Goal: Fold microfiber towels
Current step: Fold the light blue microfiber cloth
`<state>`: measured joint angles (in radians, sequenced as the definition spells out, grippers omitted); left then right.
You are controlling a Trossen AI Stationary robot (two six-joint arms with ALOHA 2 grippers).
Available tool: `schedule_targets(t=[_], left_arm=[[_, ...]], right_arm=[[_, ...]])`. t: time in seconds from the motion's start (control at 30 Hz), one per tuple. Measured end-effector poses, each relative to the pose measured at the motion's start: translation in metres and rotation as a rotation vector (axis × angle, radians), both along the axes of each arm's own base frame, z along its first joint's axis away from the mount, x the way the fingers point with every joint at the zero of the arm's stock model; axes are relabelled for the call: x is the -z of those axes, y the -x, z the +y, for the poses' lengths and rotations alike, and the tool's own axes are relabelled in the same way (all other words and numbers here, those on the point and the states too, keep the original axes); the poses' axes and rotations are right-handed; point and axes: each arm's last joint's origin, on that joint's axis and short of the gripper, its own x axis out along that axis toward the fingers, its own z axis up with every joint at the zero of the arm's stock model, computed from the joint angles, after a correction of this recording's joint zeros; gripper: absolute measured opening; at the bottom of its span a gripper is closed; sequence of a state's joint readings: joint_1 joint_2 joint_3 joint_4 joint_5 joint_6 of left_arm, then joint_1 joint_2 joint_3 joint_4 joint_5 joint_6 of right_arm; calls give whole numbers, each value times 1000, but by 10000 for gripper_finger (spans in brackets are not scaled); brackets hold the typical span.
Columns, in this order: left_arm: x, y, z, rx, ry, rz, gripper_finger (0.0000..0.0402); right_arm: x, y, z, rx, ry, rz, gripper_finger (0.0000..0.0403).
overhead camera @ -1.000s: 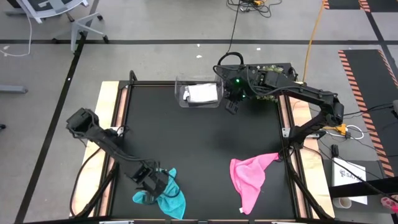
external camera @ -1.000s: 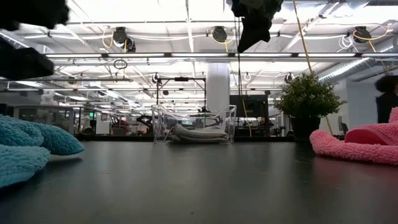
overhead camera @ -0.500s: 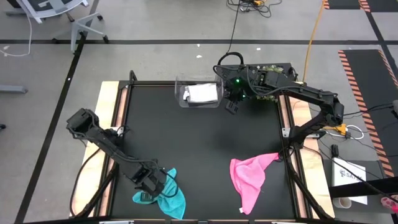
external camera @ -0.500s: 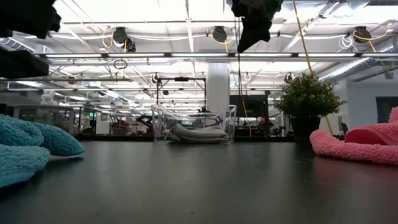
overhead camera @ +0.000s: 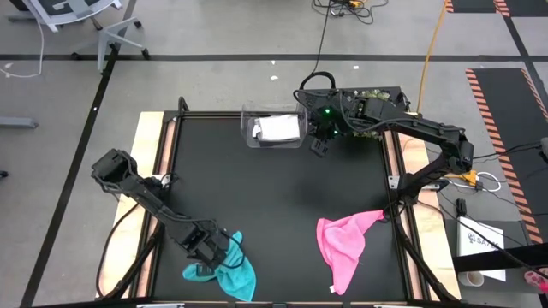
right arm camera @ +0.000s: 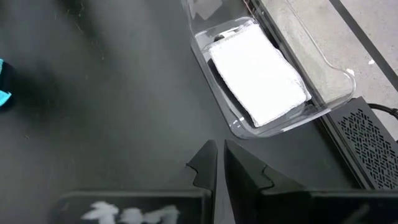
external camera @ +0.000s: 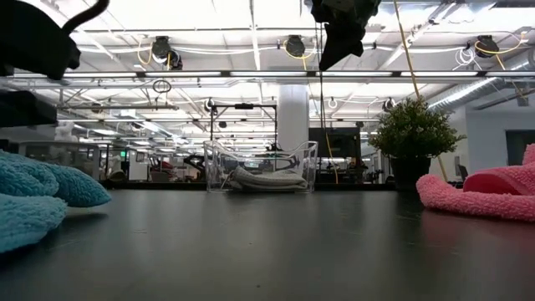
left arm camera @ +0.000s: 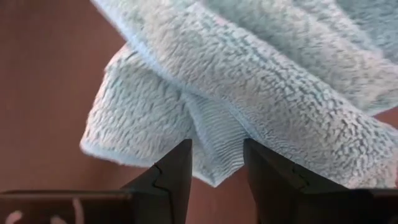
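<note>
Compared with a second ago, the left gripper [overhead camera: 211, 254] has come down and shifted a little toward the top of the high view, covering less of the teal towel [overhead camera: 229, 272] crumpled at the lower left of the black table [overhead camera: 282, 197]. In its wrist view the fingers [left arm camera: 176, 171] stand narrowly apart with a fold of teal cloth between them; whether they pinch it cannot be told. The right gripper [overhead camera: 318, 149] has not moved, hanging at upper centre beside the clear bin [overhead camera: 250, 128], fingers nearly together and holding nothing. The folded grey-white towel [overhead camera: 276, 129] lies inside that bin. The pink towel [overhead camera: 344, 244] lies unchanged at lower right.
</note>
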<state>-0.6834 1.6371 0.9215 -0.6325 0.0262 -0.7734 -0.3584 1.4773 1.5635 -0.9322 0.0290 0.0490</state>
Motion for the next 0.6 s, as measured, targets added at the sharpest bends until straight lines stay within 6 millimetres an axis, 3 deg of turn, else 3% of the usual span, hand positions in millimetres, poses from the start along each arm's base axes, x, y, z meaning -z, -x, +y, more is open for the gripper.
schedule_targets(t=[0.5, 0.6], left_arm=[[12, 4, 1, -83, 94, 21, 147], [12, 2, 3, -133, 73, 8, 127]], right_arm=[[0, 0, 0, 0, 0, 0, 22], [0, 0, 0, 0, 0, 0, 22]])
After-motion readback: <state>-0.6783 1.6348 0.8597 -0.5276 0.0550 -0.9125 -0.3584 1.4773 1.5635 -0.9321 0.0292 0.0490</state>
